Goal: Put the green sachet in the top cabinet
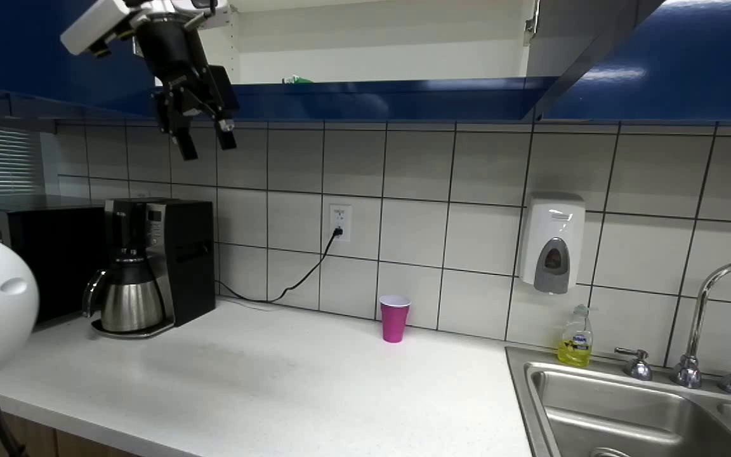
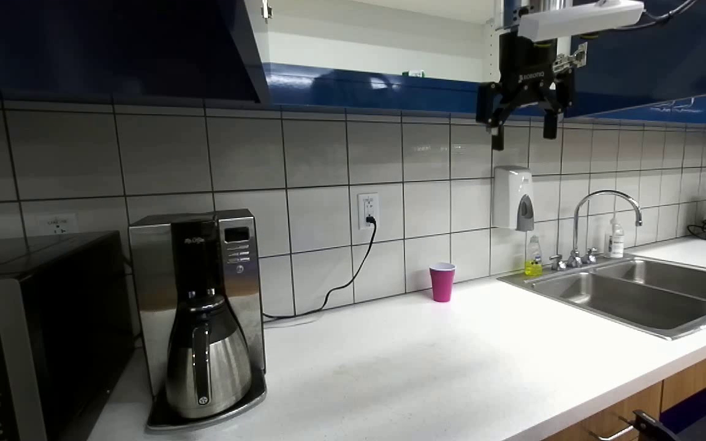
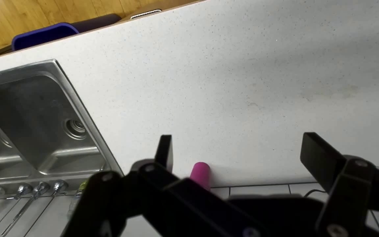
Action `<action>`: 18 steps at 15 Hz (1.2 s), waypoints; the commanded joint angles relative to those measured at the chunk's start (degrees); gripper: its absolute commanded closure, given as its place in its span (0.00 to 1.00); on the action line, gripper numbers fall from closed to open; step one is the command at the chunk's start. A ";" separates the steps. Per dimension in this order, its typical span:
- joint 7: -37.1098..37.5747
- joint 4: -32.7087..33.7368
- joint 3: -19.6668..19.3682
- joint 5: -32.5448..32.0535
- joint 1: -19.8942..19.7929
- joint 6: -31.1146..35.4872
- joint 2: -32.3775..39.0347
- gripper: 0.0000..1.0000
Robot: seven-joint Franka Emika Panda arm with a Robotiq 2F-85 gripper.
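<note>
One sliver of the green sachet [image 1: 296,80] shows above the front lip of the top cabinet [image 1: 391,99] in both exterior views, so it appears to lie inside, on the cabinet's floor. The tool [image 2: 524,135] hangs in front of the cabinet, its fingertips [image 2: 498,142] showing lower than the cabinet's bottom edge, the jaws spread apart with nothing between them. Placing looks done; a clean retreat is probably what remains. Trouble would likeliest come from a careless exit: the tool stands near what looks like an open door [image 2: 622,67] of the cabinet, and a knock there could jar the cabinet. Should the sachet lie close to the lip, a brush from the fingertips might tip it out, toward the pink cup [image 1: 394,320] on the table [image 1: 276,393] below the cabinet. How deep it lies cannot be told, since the lip hides most of it. The cabinet's upper part is cut off, and the wrist view shows neither cabinet nor sachet.
</note>
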 commanded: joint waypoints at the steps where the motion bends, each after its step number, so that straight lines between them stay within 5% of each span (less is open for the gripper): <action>1: -3.73 -5.84 -1.37 0.72 -1.11 5.40 -1.37 0.00; 10: -7.88 -12.14 -4.10 1.09 -1.75 16.54 4.46 0.00; 18: -8.95 -13.36 -3.98 1.45 -1.74 18.40 8.84 0.00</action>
